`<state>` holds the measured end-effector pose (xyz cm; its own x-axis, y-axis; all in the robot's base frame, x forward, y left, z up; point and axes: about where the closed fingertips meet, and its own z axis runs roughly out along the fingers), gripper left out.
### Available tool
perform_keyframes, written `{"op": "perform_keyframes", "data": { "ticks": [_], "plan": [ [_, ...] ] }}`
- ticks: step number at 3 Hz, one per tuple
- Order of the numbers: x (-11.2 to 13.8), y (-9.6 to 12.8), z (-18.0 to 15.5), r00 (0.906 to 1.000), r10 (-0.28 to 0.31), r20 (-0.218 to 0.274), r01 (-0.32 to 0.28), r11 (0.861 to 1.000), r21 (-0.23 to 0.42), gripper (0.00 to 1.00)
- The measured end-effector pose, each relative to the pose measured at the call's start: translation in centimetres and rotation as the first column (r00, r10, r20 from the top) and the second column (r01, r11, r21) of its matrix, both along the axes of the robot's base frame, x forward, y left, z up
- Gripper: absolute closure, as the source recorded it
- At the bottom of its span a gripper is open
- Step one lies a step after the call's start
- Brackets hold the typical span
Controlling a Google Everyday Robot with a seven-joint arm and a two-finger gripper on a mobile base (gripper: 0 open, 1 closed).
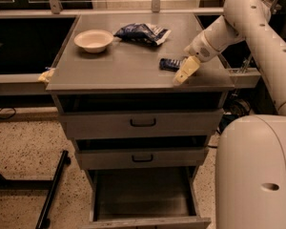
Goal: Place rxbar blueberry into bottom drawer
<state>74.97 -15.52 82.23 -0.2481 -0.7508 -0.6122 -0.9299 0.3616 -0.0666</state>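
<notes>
The rxbar blueberry, a small dark navy bar, lies flat on the grey cabinet top towards its right side. My gripper, cream coloured, hangs from the white arm just to the right of and in front of the bar, close above the cabinet top near its front edge. It holds nothing that I can see. The bottom drawer is pulled out below, with a plain grey floor and nothing in it.
A cream bowl and a blue-and-white snack bag sit at the back of the top. Two shallower drawers with black handles are slightly ajar. My white base stands at the right. A black pole lies on the floor at left.
</notes>
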Motion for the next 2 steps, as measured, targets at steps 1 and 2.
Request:
{"op": "perform_keyframes", "data": {
  "ticks": [1, 2],
  "plan": [
    [0.15, 0.12, -0.66, 0.9999, 0.005, -0.009, -0.005, 1.0, -0.009, 0.0],
    [0.2, 0.0, -0.91, 0.9999, 0.003, -0.014, -0.003, 1.0, -0.015, 0.18]
  ]
}}
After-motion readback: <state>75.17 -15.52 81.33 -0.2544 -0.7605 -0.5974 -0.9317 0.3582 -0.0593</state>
